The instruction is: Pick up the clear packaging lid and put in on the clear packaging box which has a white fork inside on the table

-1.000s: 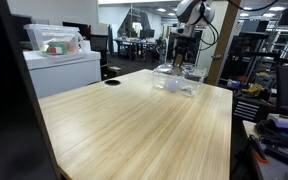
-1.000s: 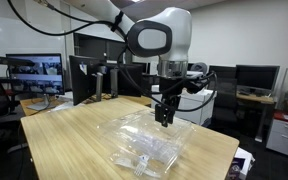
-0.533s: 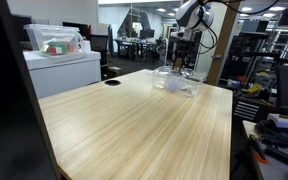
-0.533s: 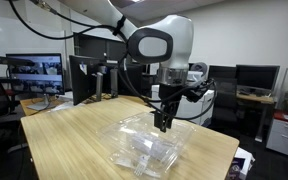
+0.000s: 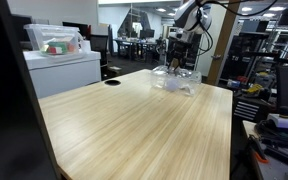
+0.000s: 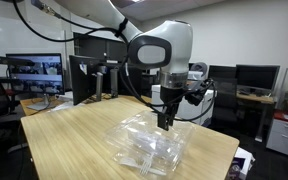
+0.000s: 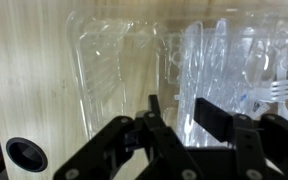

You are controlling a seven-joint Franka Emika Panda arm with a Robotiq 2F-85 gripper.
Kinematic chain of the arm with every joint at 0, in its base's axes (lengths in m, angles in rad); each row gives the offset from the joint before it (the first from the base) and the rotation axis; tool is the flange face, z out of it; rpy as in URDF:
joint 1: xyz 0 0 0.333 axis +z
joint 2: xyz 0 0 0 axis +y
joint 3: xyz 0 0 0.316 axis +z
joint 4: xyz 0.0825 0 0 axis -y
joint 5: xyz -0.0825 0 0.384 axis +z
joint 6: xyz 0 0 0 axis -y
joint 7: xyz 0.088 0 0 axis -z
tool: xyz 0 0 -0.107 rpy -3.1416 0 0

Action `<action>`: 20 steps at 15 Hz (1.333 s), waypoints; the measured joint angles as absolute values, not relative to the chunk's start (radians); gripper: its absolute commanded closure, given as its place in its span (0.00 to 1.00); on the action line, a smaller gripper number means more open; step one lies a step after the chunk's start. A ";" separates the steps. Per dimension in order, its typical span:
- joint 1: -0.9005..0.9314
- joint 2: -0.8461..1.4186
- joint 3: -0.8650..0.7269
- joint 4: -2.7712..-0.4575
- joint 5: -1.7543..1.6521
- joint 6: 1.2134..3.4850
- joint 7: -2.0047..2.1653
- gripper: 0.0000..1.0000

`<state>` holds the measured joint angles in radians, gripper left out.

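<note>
Light wood-grain tabletop is carrying the clear packaging lid right beside the clear packaging box holding the white fork, while the jaws are straddling the lid's rim, clamped or not I cannot tell, risking slick plastic slipping or buckling.

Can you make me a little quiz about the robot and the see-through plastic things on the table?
1. True or false: the white fork lies inside the clear packaging box.
2. Pick one. Where is the gripper? A: down at the clear packaging lid and the box. B: high up by the ceiling. C: down on the floor.
3. Fill the gap: the table has a top that looks like light ____.

Key: 1 true. 2 A. 3 wood.
</note>
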<state>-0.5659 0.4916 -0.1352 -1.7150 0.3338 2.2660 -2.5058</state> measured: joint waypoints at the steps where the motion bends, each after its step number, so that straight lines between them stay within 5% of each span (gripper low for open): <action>1: -0.569 0.492 -0.134 -1.715 0.340 2.276 -2.510 0.84; 14: -0.584 0.491 -0.132 -1.715 0.342 2.304 -2.510 0.84; 15: -0.584 0.491 -0.132 -1.715 0.342 2.304 -2.510 0.34; 16: -0.584 0.491 -0.132 -1.715 0.342 2.304 -2.510 0.58; 20: -0.584 0.491 -0.129 -1.716 0.342 2.310 -2.510 0.35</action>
